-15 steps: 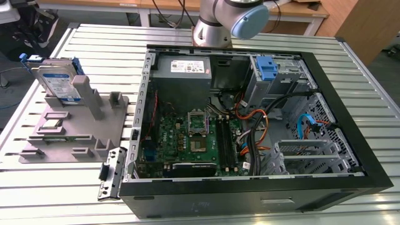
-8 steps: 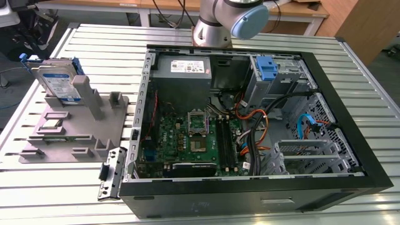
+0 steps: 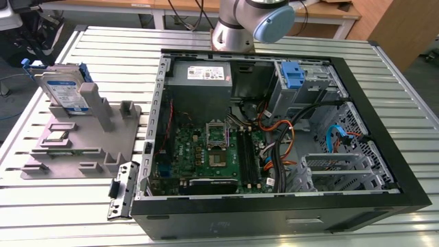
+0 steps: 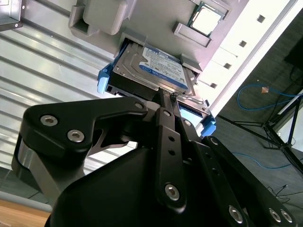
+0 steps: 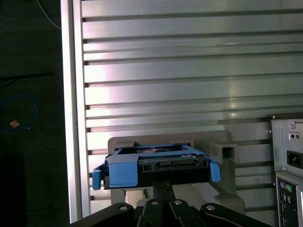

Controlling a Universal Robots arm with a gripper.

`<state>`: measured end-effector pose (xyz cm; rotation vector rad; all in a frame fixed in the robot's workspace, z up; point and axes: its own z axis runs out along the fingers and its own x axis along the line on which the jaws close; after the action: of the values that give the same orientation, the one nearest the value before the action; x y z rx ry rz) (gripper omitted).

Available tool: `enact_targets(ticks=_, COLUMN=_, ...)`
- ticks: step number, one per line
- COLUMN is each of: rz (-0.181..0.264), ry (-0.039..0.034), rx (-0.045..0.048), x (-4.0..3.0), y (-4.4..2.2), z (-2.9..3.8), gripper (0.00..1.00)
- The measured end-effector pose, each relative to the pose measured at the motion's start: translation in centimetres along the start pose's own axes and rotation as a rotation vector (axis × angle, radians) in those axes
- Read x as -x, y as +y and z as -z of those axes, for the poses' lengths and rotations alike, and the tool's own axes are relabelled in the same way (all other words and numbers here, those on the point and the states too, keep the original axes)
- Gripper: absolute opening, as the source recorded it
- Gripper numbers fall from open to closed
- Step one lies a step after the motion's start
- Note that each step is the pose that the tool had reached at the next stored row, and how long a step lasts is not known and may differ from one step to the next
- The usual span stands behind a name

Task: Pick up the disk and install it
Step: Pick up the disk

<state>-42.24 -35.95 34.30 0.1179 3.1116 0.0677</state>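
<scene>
Exterior view first: the disk (image 3: pixel 63 88) is standing on edge, leaning a little, in a slot at the far end of a grey plastic fixture (image 3: pixel 82 154). The fixture sits on the slatted metal table (image 3: pixel 116 43). All that is on the exterior view's left of the open computer case (image 3: pixel 274 218), well apart from it, so the disk isn't installed. The case lies on its side with the board and cables showing, plus the grey power-supply box (image 3: pixel 200 74) and a small blue latch (image 3: pixel 293 76). The base of the arm (image 3: pixel 248 21) rises just behind the case.

In the second wrist view the gripper (image 4: pixel 164 94) points straight at the disk's label side. Its two fingers are pinched together with nothing between them, so the claw is narrow and holding nothing. There's a small square chip (image 4: pixel 206 21) parked on the fixture beyond the disk. The first wrist view looks at the disk end-on — blue rails on both sides, fingertips lined up under its middle.
</scene>
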Motion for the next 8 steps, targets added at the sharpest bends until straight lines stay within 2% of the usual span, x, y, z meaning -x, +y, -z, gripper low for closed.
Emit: enact_targets(ticks=8, rz=0.018, ry=0.0007, rx=0.0005, x=0.0, y=0.0, z=-0.01, gripper=0.1)
